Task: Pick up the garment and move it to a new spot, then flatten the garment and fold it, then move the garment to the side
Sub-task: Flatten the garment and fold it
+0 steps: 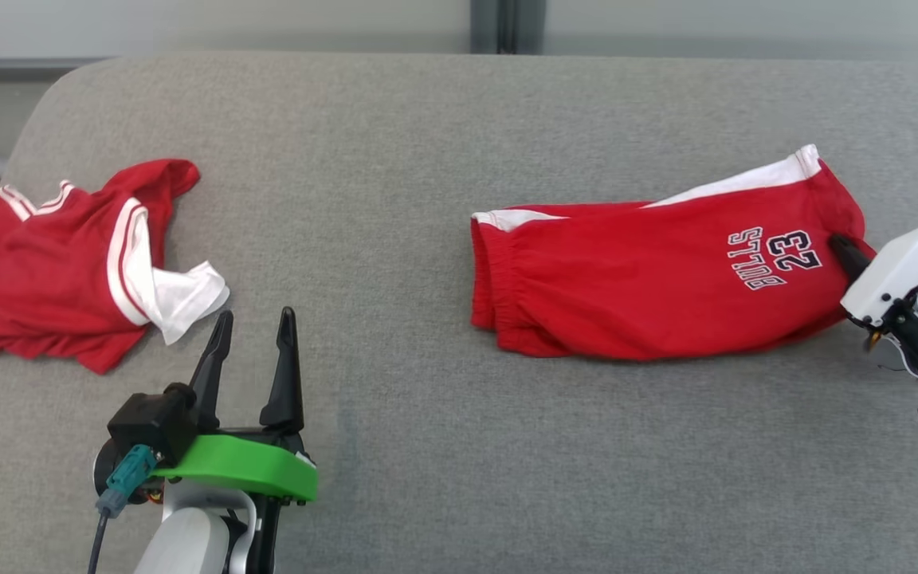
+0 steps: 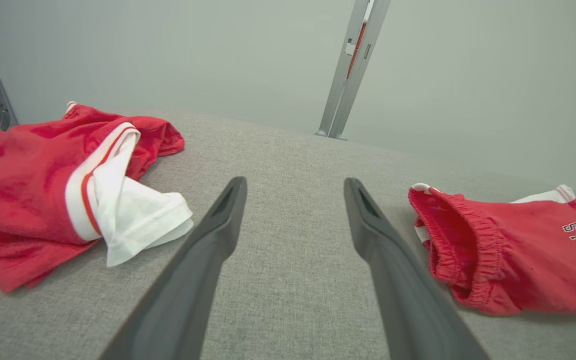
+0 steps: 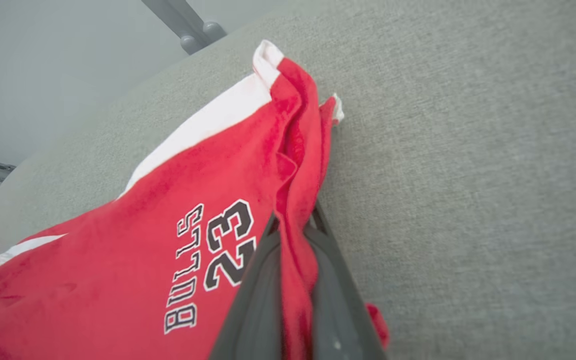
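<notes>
Two states: right tool [image 3: 294, 218] clamped on red shorts [image 1: 650, 279], left tool [image 1: 256, 315] spread apart.

The left pincer [image 1: 256, 319] hangs with its fingers spread over the grey cloth surface [image 1: 395, 159]. A crumpled red shirt [image 1: 45, 271] lies just left of its tips. The right pincer [image 1: 843, 245] meets the right edge of the red shorts [image 1: 626, 279], which stretch leftward from it.

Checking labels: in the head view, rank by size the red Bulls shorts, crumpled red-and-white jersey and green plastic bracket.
1. Red Bulls shorts
2. Crumpled red-and-white jersey, partly cut off at the left edge
3. Green plastic bracket
</notes>
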